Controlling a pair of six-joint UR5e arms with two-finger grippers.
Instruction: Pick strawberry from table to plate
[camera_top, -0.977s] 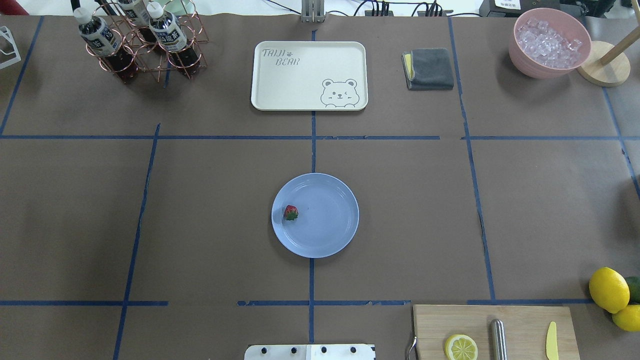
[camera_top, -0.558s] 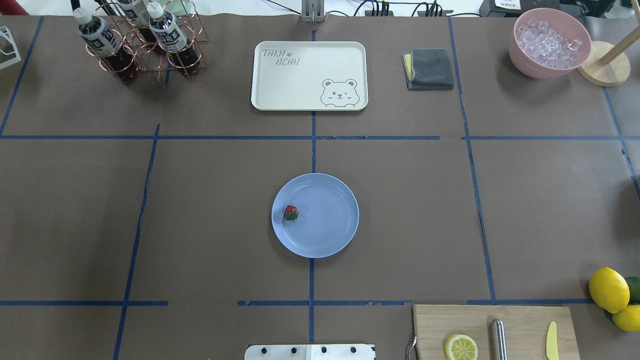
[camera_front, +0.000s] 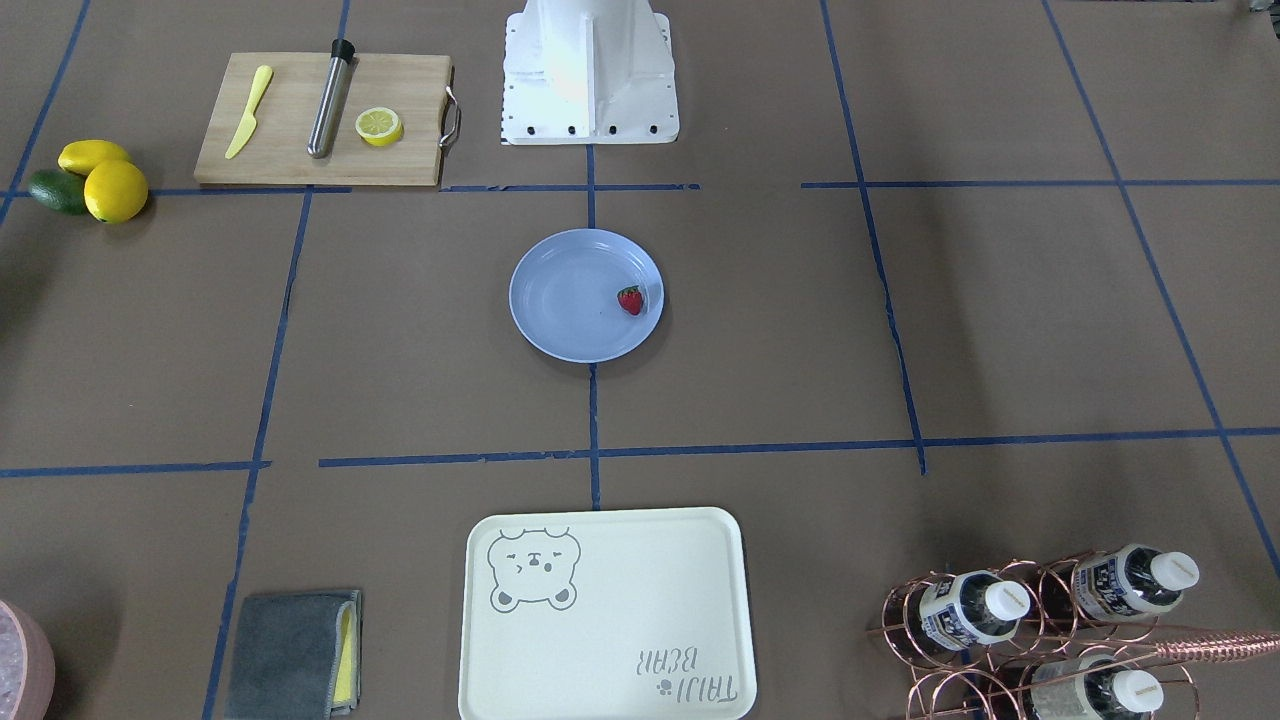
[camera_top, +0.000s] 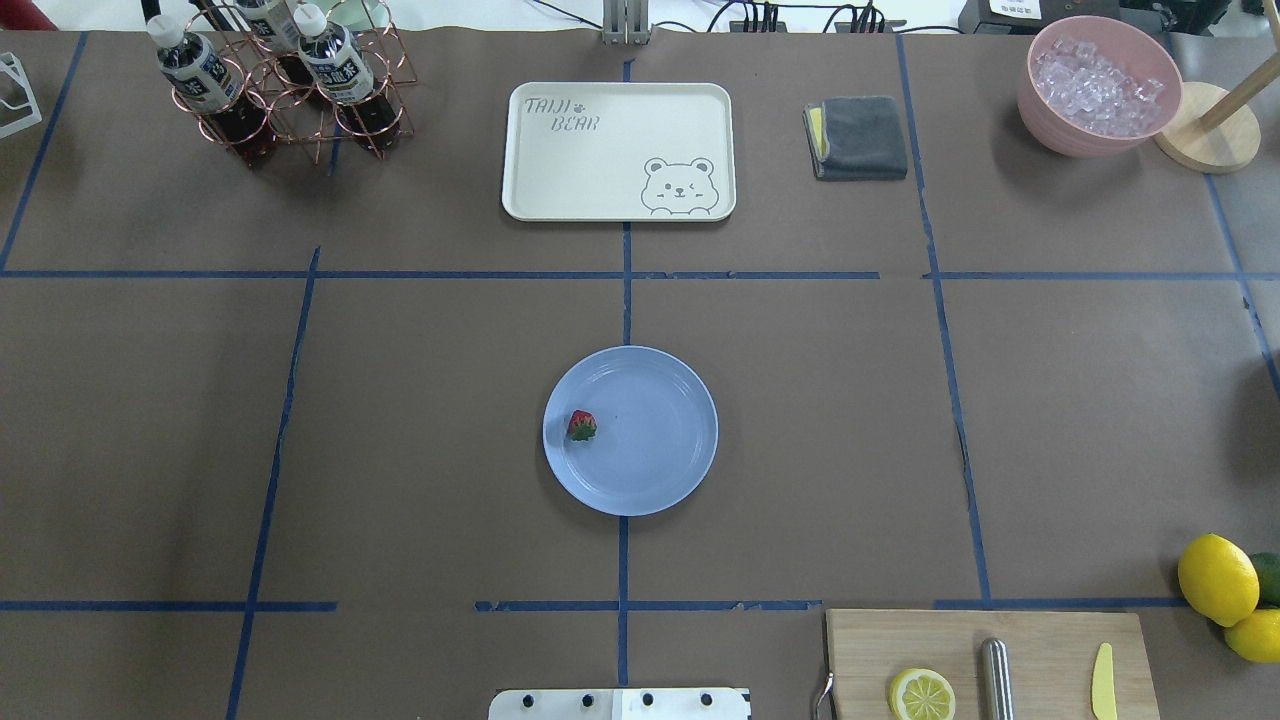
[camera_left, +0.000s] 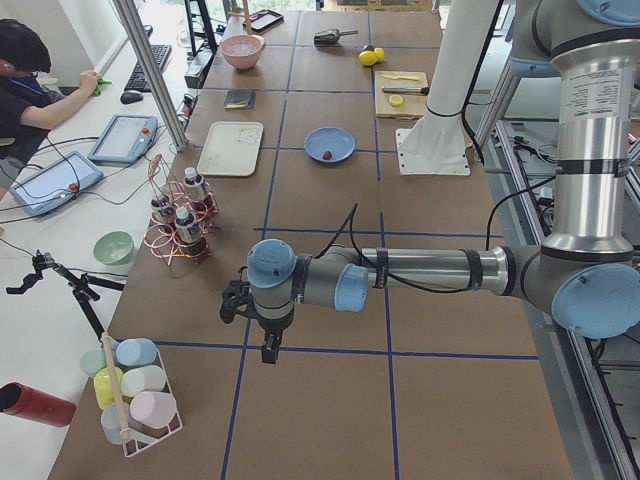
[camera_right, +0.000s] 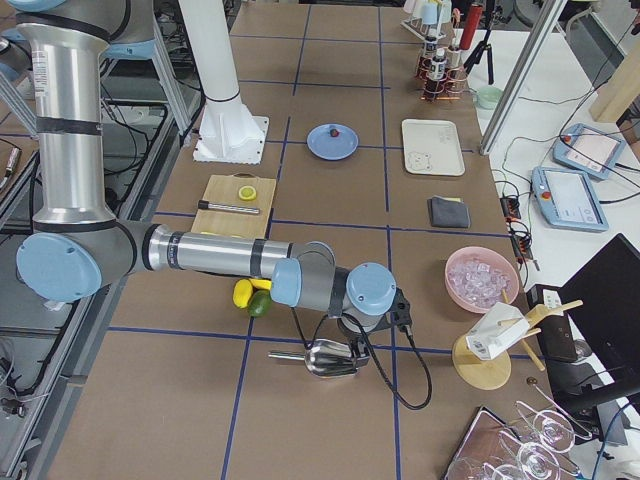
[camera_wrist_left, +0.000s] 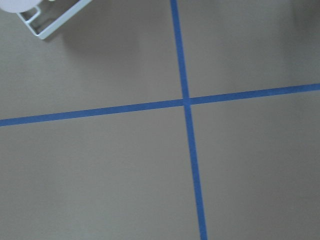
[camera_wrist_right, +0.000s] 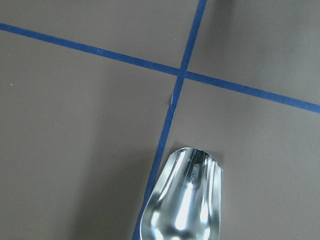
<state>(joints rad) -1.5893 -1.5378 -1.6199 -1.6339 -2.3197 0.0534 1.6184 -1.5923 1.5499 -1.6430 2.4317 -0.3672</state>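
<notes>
The small red strawberry (camera_top: 581, 426) lies on the light-blue plate (camera_top: 665, 445), near its left rim, at the middle of the brown table (camera_top: 430, 420). The front-facing view shows the strawberry (camera_front: 630, 300) at the right side of the plate (camera_front: 565, 300). Neither gripper is near them. My left gripper (camera_left: 269, 346) hangs over bare table far toward the left end. My right gripper (camera_right: 356, 340) hangs over the right end, beside a metal scoop (camera_right: 330, 357). Only the side views show the grippers, so I cannot tell whether either is open or shut.
A cream bear tray (camera_top: 618, 150) and a grey cloth (camera_top: 858, 137) sit at the back. A wire rack of bottles (camera_top: 275, 85) is back left, a pink bowl of ice (camera_top: 1098, 85) back right. A cutting board (camera_top: 990, 665) and lemons (camera_top: 1217, 580) are front right.
</notes>
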